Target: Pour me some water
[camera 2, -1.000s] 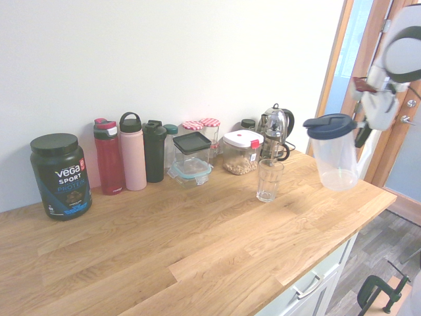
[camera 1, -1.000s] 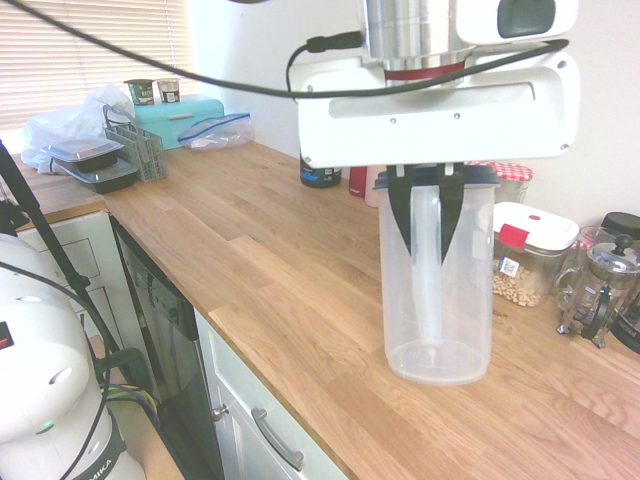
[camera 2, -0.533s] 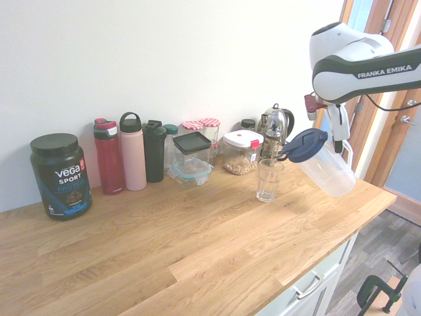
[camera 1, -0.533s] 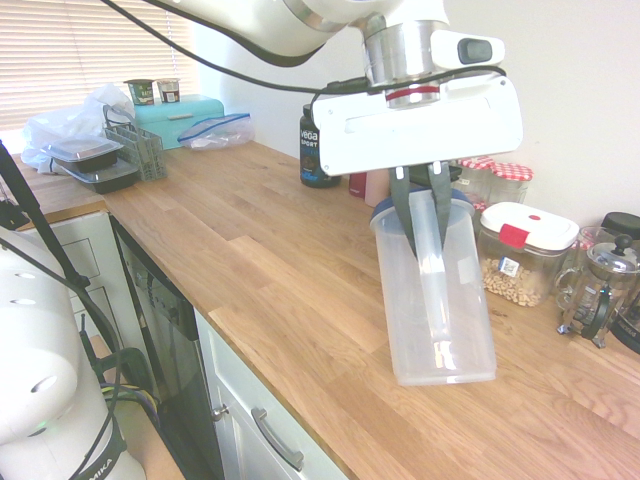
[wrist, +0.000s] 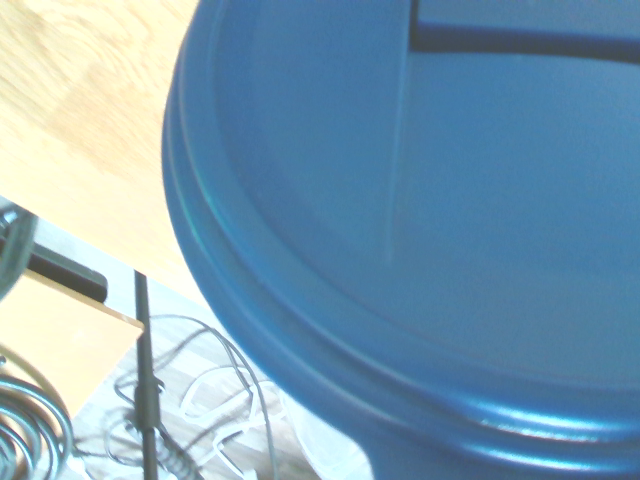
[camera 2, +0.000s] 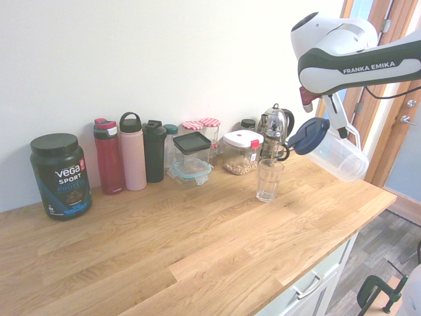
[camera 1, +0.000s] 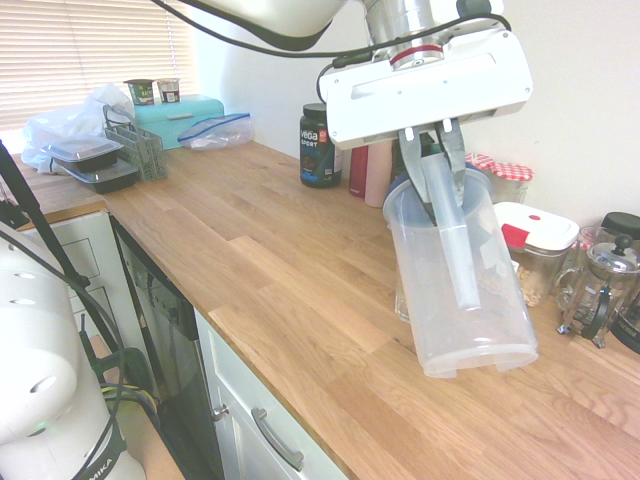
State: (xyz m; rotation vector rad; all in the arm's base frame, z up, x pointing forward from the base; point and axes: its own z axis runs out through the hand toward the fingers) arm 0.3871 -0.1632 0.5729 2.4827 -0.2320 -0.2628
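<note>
My gripper [camera 1: 432, 168] is shut on the handle of a clear plastic pitcher [camera 1: 460, 285] with a blue lid [camera 2: 307, 135]. The pitcher hangs in the air, tilted steeply. Its lid end leans toward an empty drinking glass [camera 2: 270, 180] that stands on the wooden counter [camera 2: 197, 243]. The lid's edge is above and a little to the right of the glass rim. In the second exterior view the gripper [camera 2: 342, 128] holds the pitcher [camera 2: 339, 157] from above. The blue lid [wrist: 420, 200] fills the wrist view. I see no water in the pitcher.
Along the wall stand a Vega tub [camera 2: 60, 175], a red bottle [camera 2: 108, 157], a pink bottle [camera 2: 132, 151], a black bottle [camera 2: 154, 150], food containers [camera 2: 241, 152] and a kettle [camera 2: 275, 125]. A French press [camera 1: 598, 290] is at the right. The counter's front edge [camera 1: 270, 375] is close.
The arm has tipped the pitcher toward the glass. The pitcher went from upright to steeply tilted, lid end toward the glass.
</note>
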